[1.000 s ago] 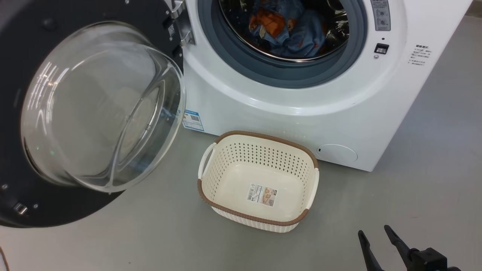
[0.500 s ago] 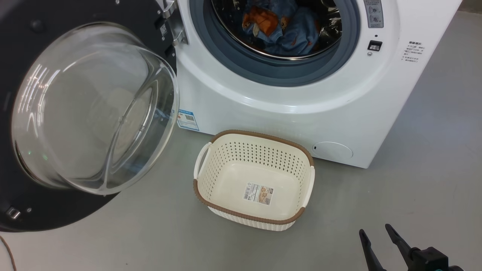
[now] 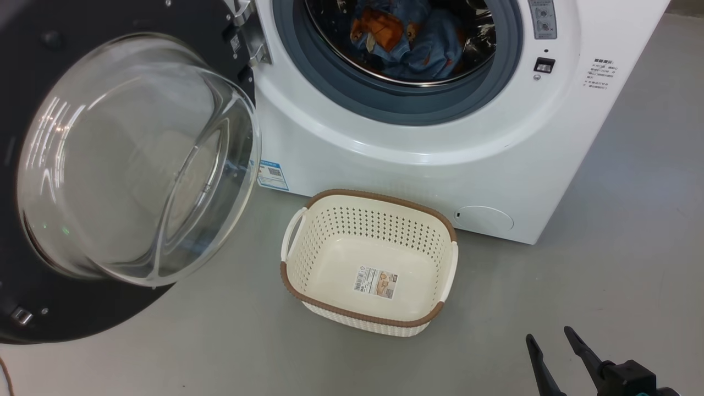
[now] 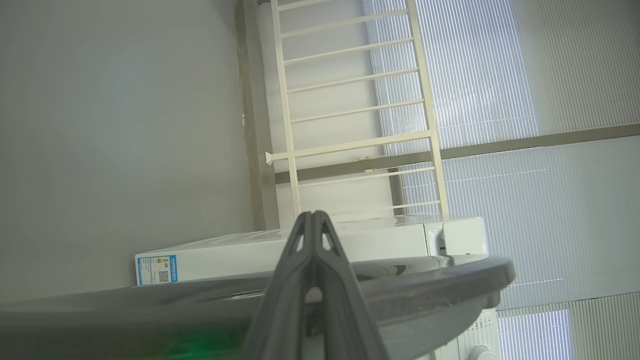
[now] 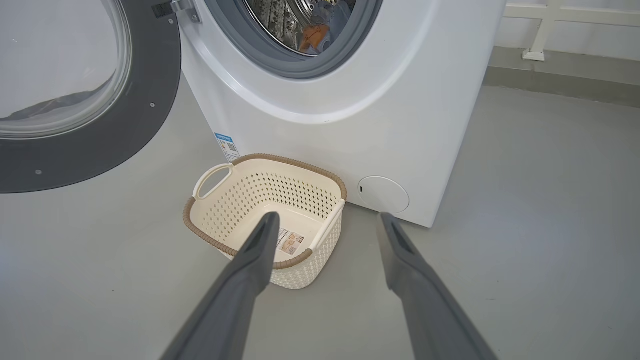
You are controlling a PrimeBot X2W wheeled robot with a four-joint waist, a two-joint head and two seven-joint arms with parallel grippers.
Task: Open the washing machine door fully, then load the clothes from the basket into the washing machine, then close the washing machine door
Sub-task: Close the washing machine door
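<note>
Near the basket [image 3: 379, 194], right end effector [image 3: 548, 333] wide open

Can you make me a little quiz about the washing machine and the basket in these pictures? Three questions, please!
1. True or false: the small cream-white perforated plastic basket with the brown rim has clothes in it.
2. Where are the light blue clothes with orange-brown bears?
A) in the basket
B) in the steel drum of the big white washing machine
C) hanging on the door
3. Fill in the gap: the large round black-rimmed glass door stands ____.

Key:
1. False. Just a sticker label lies on its bottom.
2. B.
3. Open.
</note>
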